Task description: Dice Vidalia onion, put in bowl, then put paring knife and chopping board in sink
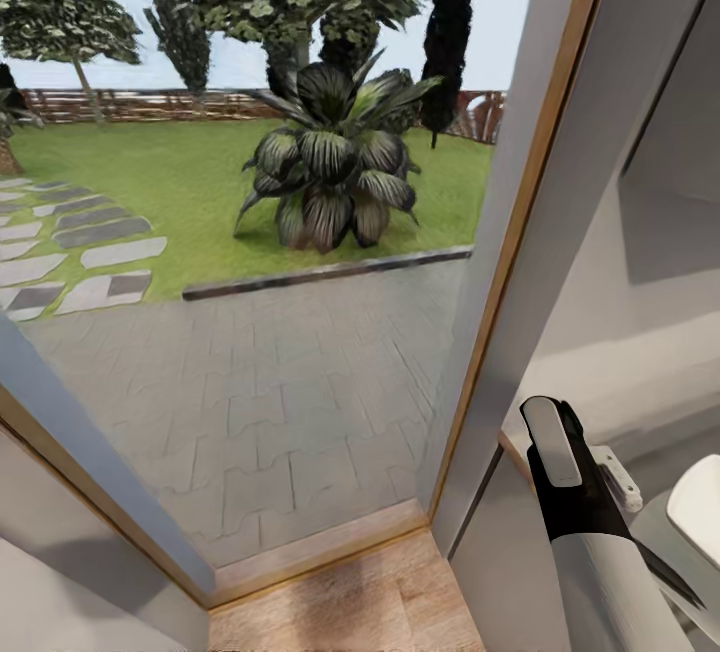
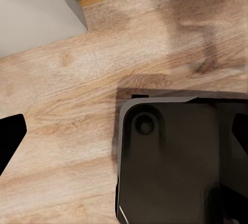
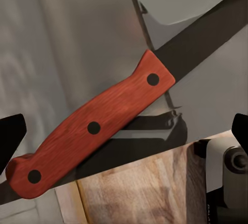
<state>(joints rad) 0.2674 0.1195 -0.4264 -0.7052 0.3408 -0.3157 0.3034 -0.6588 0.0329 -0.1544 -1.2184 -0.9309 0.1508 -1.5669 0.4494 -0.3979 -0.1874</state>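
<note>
While the robot is standing at a glass door, these points are being shown:

Head view: a paved patio (image 1: 290, 382) and a lawn (image 1: 180, 192) with a broad-leaved plant (image 1: 335, 167) are being looked out on through the glass door (image 1: 300, 232), with a strip of wooden plank floor on the near side of it.

Right arm: a black and white forearm (image 1: 580, 522) is being seen at the lower right of the head view, with a thin dark blade tip being shown past it.

Paring knife: the paring knife (image 3: 95, 126), with a red riveted handle and dark blade, is being carried between the fingertips of the right gripper (image 3: 124, 131); the jaws appear to be wide apart, not closed on the handle.

Left gripper: the left gripper (image 2: 124, 131) is being held over the plank floor and the robot's dark base (image 2: 181, 162), with its fingertips being kept wide apart and nothing between them.
</note>
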